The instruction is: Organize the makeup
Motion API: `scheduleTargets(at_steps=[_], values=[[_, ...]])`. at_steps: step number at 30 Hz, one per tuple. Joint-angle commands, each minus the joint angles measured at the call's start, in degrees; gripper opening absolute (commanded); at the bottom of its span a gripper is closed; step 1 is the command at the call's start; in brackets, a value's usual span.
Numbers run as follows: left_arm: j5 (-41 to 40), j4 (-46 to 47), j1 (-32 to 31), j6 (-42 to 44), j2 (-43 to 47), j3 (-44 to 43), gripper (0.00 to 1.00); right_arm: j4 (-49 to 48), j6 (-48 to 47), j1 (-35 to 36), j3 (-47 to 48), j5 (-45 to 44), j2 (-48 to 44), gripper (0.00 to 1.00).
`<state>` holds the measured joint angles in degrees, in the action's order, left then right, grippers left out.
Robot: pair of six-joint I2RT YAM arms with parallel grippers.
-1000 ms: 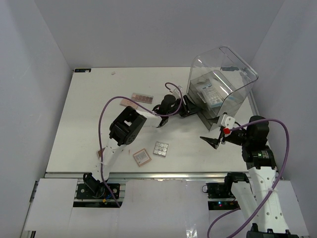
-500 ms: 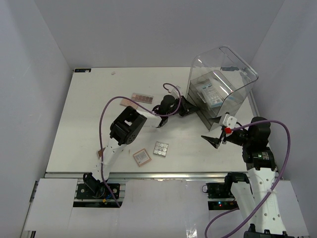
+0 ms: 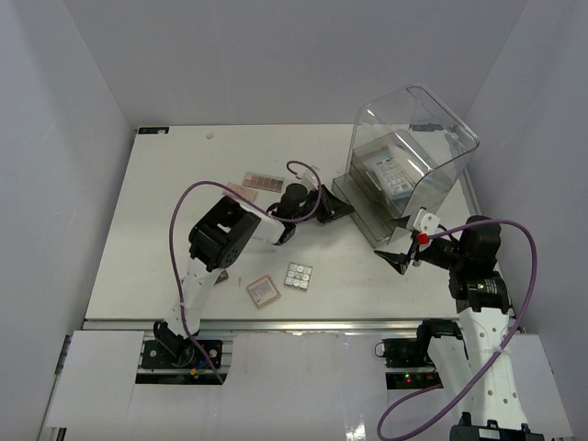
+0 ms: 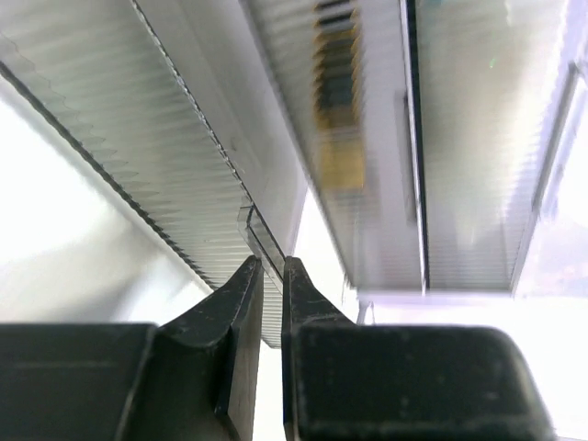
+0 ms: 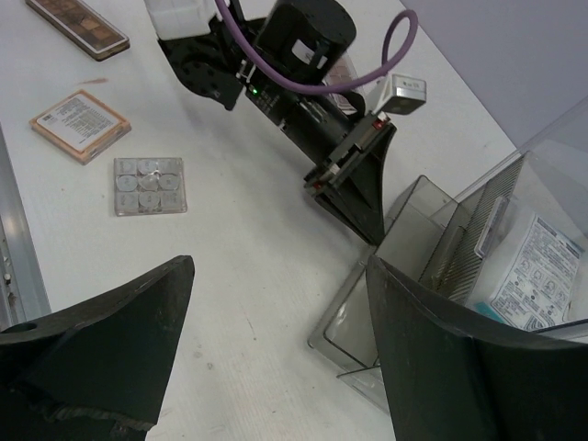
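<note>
"Two grippers, and only one has hold of anything?"

"Right. The left gripper [image 4: 267, 268] is pinched almost shut on the thin clear lip of the drawer [image 5: 363, 322], which stands partly out of the clear box [image 3: 432, 124]. A narrow pinch suits that edge, since the front offers nothing else to grab."

"And the right gripper [image 3: 400, 260]?"

"Its jaws are wide with nothing in them, and it hovers just beside the box's near corner (my guess is that it waits to load the drawer or steady the box)."

"Where is the makeup?"

"Mostly out on the table [image 3: 165, 175]. The square compact [image 3: 263, 291] and the silvery grid palette [image 3: 298, 275] lie side by side near the front edge. The brown palette [image 3: 265, 180] lies farther back, beside the left arm. The white-blue packet [image 3: 393, 173] already sits inside the box."

"Anything in the drawer?"

"It looks bare from the right wrist. Through the ribbed plastic the left wrist shows a dark-gold blur, too smeared to name."

"So the step in hand?"

"Opening the storage, I judge. Most of the sorting is not yet done."
</note>
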<state>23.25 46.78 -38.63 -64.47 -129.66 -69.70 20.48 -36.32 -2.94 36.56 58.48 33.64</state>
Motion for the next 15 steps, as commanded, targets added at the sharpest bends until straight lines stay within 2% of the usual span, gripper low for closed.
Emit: scheduleTargets(at_steps=[1, 5, 7, 11, 15], values=[[2.8, -2.4, 1.7, 9.4, 10.4, 8.1, 0.13, -2.1, 0.2, -0.4, -0.6, 1.5, 0.9, 0.83], [4.1, -4.0, 2.7, 11.2, 13.8, 11.9, 0.23, -2.1, -0.3, -0.4, -1.0, 2.3, 1.5, 0.84], [4.7, -5.5, 3.0, 11.5, 14.3, 12.0, 0.37, -2.1, -0.9, -0.4, -1.4, 3.4, 2.0, 0.86], [5.5, -9.0, 3.9, 12.3, 15.1, 10.7, 0.55, -1.2, -2.1, -0.4, -1.9, 4.4, 2.9, 0.98], [4.7, -14.7, 4.8, 17.2, 19.4, 10.1, 0.67, 5.5, -9.7, -0.2, -0.3, 6.8, 5.7, 0.91]])
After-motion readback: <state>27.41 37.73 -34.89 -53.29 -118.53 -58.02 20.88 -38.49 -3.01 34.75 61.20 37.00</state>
